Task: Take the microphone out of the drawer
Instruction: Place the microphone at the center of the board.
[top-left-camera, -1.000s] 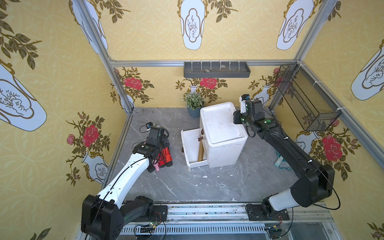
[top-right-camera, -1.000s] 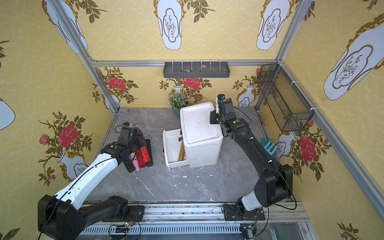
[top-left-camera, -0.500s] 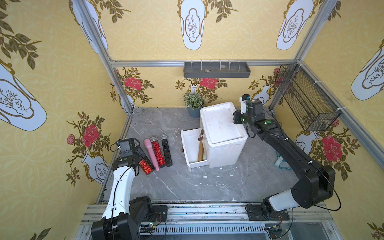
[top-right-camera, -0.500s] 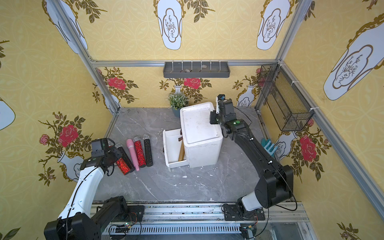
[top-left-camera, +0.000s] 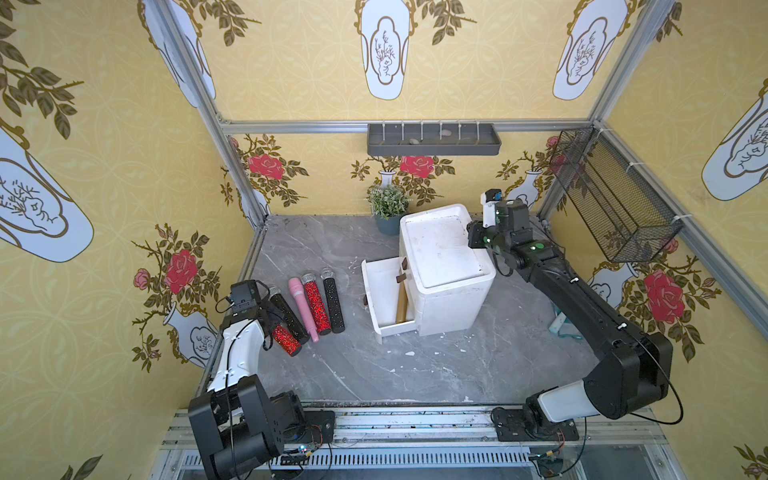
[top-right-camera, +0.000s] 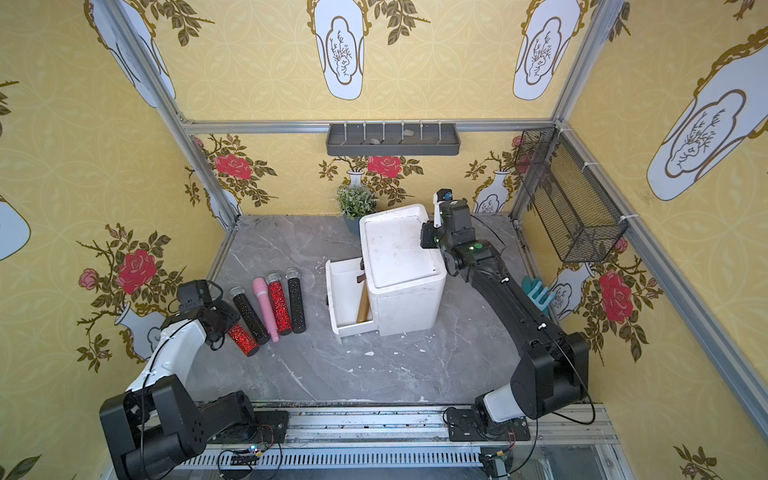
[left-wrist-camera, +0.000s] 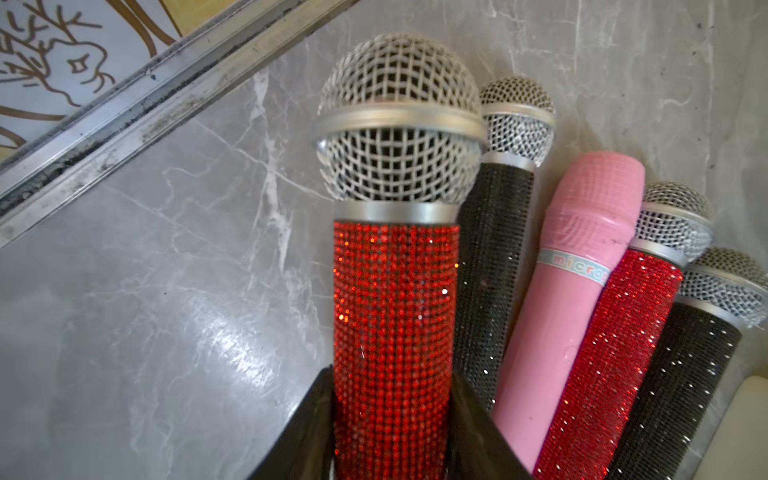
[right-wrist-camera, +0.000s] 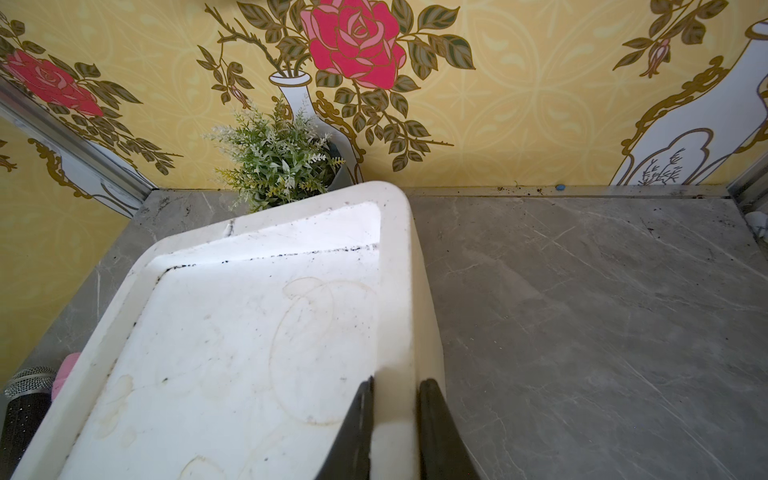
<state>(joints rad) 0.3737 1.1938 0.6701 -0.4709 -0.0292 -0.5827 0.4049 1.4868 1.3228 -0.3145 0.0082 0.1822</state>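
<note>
1. The red rhinestone microphone (left-wrist-camera: 392, 316) with a silver mesh head is out of the drawer. It hangs low at the left end of a row of microphones on the grey marble-patterned bench (top-left-camera: 415, 365). I cannot tell whether it touches the surface.
2. The left pincer (left-wrist-camera: 392, 390) grips its handle, with one black finger on each side. The long axis runs straight out from the pincer, with the mesh head leading toward the bench's left rail. In both top views only the handle's tail shows past the pincer.
3. Just beside it and nearly parallel lies a black rhinestone microphone (left-wrist-camera: 494, 249). Beyond that come a pink plastic microphone (left-wrist-camera: 577, 291), a second red one (top-left-camera: 316, 305) and a second black one (top-left-camera: 333, 305).
4. The open white drawer (top-left-camera: 365, 291) is well apart to the right. It holds a gold rod (top-left-camera: 401, 305) with brown pieces, and I cannot tell what that is.
5. The right pincer (right-wrist-camera: 395, 386) is closed on the top rim of the white cabinet (right-wrist-camera: 249, 332), one finger on each side of the rim.
6. The left arm is by far the nearer. The release probably comes next, and it turns on the narrow gap toward the black neighbour, where the finger on that side has little room to spread.
</note>
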